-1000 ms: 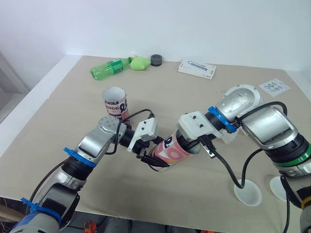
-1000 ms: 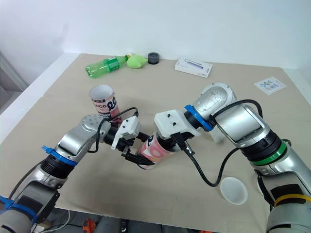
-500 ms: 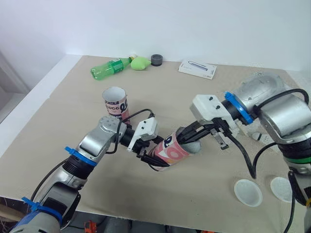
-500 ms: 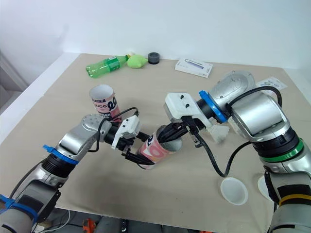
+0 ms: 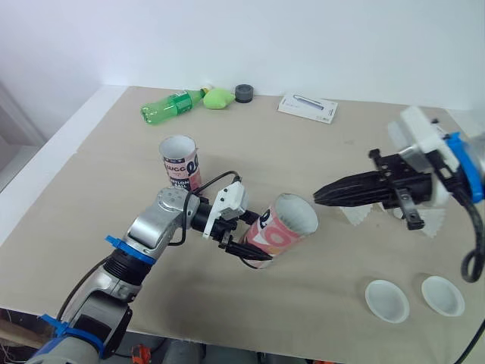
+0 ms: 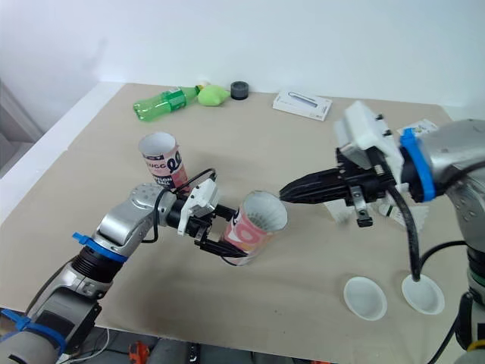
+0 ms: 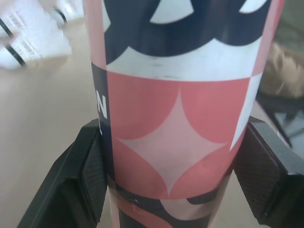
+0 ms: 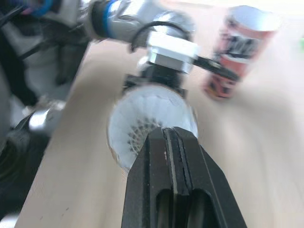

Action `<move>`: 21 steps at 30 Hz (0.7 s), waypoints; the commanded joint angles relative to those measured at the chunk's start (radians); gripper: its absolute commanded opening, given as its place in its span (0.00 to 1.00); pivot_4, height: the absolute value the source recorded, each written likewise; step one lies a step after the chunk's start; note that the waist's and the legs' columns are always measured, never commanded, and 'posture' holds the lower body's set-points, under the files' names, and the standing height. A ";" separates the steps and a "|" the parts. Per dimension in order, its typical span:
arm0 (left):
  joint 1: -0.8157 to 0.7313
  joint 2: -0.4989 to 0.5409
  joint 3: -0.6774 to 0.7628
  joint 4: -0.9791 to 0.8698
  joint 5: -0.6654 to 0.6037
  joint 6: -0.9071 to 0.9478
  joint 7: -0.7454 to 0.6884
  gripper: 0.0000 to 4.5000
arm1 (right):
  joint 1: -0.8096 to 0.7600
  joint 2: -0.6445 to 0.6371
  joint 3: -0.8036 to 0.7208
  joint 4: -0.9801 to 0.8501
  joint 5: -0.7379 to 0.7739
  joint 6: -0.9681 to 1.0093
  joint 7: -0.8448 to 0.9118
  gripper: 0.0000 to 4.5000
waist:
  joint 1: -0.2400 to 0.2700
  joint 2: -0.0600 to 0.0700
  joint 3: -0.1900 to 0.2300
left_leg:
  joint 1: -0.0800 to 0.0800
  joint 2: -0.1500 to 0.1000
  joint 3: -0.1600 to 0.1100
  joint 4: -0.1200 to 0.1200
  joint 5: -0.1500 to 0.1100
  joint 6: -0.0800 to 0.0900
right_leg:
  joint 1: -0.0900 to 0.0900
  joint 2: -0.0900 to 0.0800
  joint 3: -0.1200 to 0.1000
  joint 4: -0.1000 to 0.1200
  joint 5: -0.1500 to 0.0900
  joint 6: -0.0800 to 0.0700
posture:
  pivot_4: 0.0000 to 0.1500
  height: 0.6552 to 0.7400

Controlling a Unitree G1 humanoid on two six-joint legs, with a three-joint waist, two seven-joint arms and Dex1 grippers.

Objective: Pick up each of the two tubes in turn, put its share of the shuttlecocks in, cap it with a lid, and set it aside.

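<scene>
My left gripper (image 5: 244, 244) is shut on a pink, white and black tube (image 5: 279, 229), held tilted just above the table with its open mouth facing right. In the left wrist view its fingers (image 7: 90, 171) clamp both sides of the tube (image 7: 175, 104). My right gripper (image 5: 319, 199) hovers shut and empty, a short way right of the mouth. The right wrist view looks into the tube (image 8: 151, 124), where a shuttlecock's feathers line the inside. A second tube (image 5: 179, 161) stands upright behind. White shuttlecocks (image 5: 356, 216) lie under my right arm. Two white lids (image 5: 387, 300) rest at the front right.
At the table's far edge lie a green bottle (image 5: 170, 105), a green lump (image 5: 218, 98), a dark round cap (image 5: 243, 93) and a white box (image 5: 307, 108). A printed card (image 5: 427, 136) sits far right. The table's front edge runs close below the lids.
My right gripper has drawn back out of the tube's mouth and moved right, fingers shut. The left gripper has raised the tube's mouth slightly.
</scene>
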 commanded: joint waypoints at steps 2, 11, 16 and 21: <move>0.016 -0.045 0.057 -0.009 -0.066 -0.050 0.003 0.73 | 0.091 -0.025 -0.179 -0.065 0.062 0.046 -0.072 0.04 | -0.001 0.000 0.000 | 0.000 0.000 0.000 0.000 0.000 0.000 | 0.000 0.000 0.000 0.000 0.000 0.000 | 1.00 0.87; 0.034 -0.189 0.028 0.253 0.032 -0.356 -0.015 0.73 | 0.473 0.033 -0.530 -0.193 0.063 0.113 -0.217 0.04 | 0.001 -0.001 0.000 | 0.000 -0.001 0.000 0.000 0.000 0.000 | 0.001 0.000 0.001 0.000 0.000 0.001 | 1.00 0.87; 0.025 -0.246 0.034 0.387 0.075 -0.472 -0.001 0.73 | 0.615 0.056 -0.618 -0.253 0.078 0.133 -0.256 0.04 | 0.000 -0.001 0.000 | 0.001 -0.001 0.001 0.000 0.000 0.001 | 0.001 0.000 0.001 0.000 0.000 0.002 | 1.00 0.87; 0.039 -0.242 0.031 0.451 0.106 -0.560 -0.035 0.73 | 0.744 0.074 -0.707 -0.307 0.088 0.144 -0.261 0.04 | -0.001 -0.002 0.001 | 0.001 -0.001 0.001 0.000 0.001 0.001 | 0.001 0.001 0.002 -0.001 -0.002 0.006 | 1.00 0.87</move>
